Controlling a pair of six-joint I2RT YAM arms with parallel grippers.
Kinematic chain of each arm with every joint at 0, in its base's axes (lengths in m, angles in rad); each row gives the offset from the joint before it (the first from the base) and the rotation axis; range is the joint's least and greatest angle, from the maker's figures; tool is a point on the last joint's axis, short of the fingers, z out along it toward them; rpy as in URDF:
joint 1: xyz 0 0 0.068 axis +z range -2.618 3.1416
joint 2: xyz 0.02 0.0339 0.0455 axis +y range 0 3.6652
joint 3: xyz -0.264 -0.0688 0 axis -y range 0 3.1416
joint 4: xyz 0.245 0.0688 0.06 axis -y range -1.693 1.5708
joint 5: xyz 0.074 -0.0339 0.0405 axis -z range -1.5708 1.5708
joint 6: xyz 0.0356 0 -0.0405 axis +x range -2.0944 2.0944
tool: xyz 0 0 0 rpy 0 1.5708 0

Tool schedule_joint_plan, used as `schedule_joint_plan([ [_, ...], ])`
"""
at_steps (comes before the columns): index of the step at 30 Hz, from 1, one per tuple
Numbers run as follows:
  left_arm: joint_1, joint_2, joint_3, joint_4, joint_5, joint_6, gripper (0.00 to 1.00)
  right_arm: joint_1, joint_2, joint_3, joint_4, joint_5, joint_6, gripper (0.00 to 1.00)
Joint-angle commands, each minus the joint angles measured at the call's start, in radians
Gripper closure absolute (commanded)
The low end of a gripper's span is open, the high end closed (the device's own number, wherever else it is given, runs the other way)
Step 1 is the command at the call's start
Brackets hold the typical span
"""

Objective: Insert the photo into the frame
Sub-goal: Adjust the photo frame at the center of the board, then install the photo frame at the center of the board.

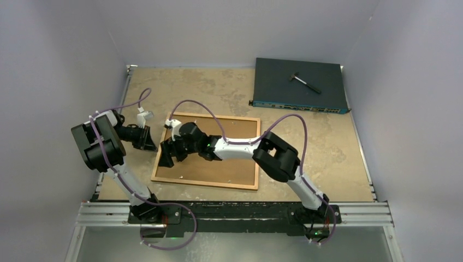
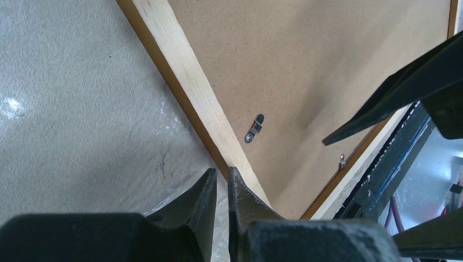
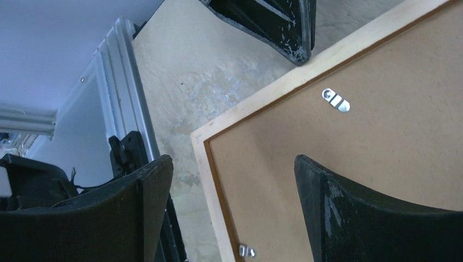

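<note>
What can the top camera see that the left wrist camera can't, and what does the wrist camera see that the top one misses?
Only the top view shows the dark box at the far right of the table, with a little tool lying on it. Only the left wrist view shows, up close, a small metal clip on the brown backing board, and the left gripper nearly closed over the frame's edge. Both show the frame lying back-up on the table.
</note>
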Motion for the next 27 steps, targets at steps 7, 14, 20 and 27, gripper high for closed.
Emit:
schedule_joint_plan([
  [7,-0.003,-0.010,0.005,0.032,0.037,0.004,0.91,-0.009,0.115,0.125,0.004,-0.071,0.036,0.16],
  [14,-0.003,-0.010,0.029,0.020,0.066,-0.012,0.79,-0.009,0.144,0.142,0.002,-0.047,0.025,0.16],
  [20,-0.005,0.006,0.042,0.042,0.085,-0.037,0.73,-0.010,0.144,0.143,0.006,-0.016,0.010,0.16],
  [27,-0.014,0.061,0.023,0.075,0.085,-0.044,0.82,-0.017,0.147,0.145,0.011,0.002,0.007,0.16],
])
